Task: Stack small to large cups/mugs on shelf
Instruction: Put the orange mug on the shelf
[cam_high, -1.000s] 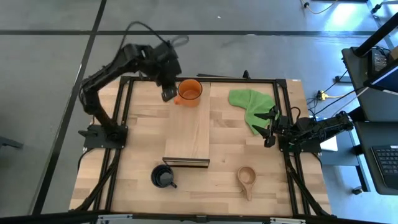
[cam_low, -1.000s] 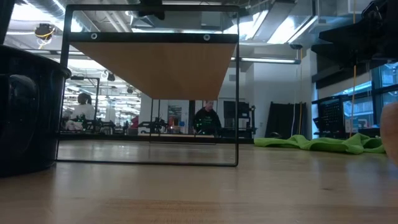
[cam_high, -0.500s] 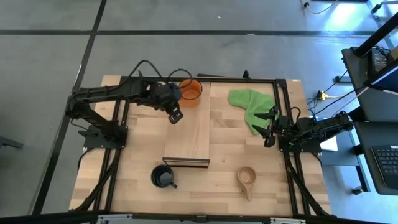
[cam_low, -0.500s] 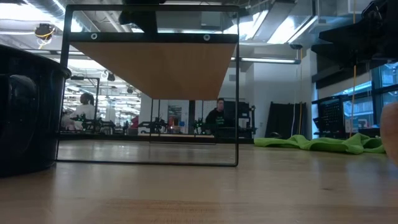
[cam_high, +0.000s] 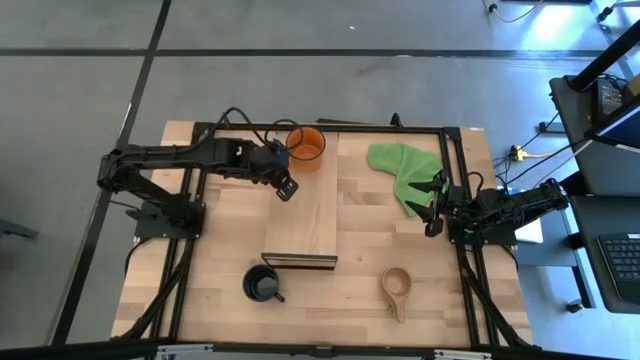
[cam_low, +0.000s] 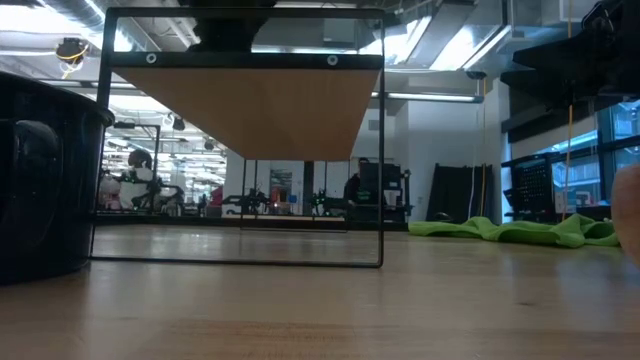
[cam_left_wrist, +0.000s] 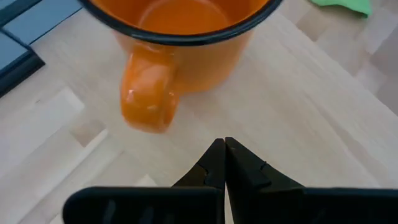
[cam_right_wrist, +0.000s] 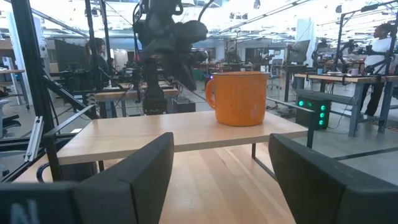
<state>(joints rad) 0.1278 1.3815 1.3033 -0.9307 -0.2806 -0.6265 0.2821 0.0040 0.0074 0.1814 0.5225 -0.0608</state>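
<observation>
A: Start at the left of the table. Status of the left gripper (cam_high: 284, 187)?

B: It hangs over the left edge of the shelf (cam_high: 312, 215), just beside the orange mug (cam_high: 306, 146). In the left wrist view its fingers (cam_left_wrist: 214, 163) are pressed together with nothing between them. The mug's handle points toward the gripper, so the mug appears to have been set down and released.

A: Where is the orange mug seated?

B: Upright at the far end of the shelf, mouth up. In the right wrist view it stands flat on the board. As it looks like the largest cup, I judge it is meant as the base of the stack.

A: Next item to the right?

B: The dark mug (cam_high: 262, 284) stands on the table (cam_high: 350, 300) just off the near left corner of the shelf, untouched. The wooden cup (cam_high: 396, 285) lies farther right, also on the table, handle toward the near edge. Both are still to be stacked.

A: And the right side?

B: A green cloth (cam_high: 397, 168) lies beyond the shelf's right edge. The right gripper (cam_high: 432, 205) waits at the table's right edge, raised clear of the cloth's corner. Its fingers (cam_right_wrist: 134, 171) are spread wide, holding nothing.

A: Assessment?

B: One cup placed; two remain.
</observation>
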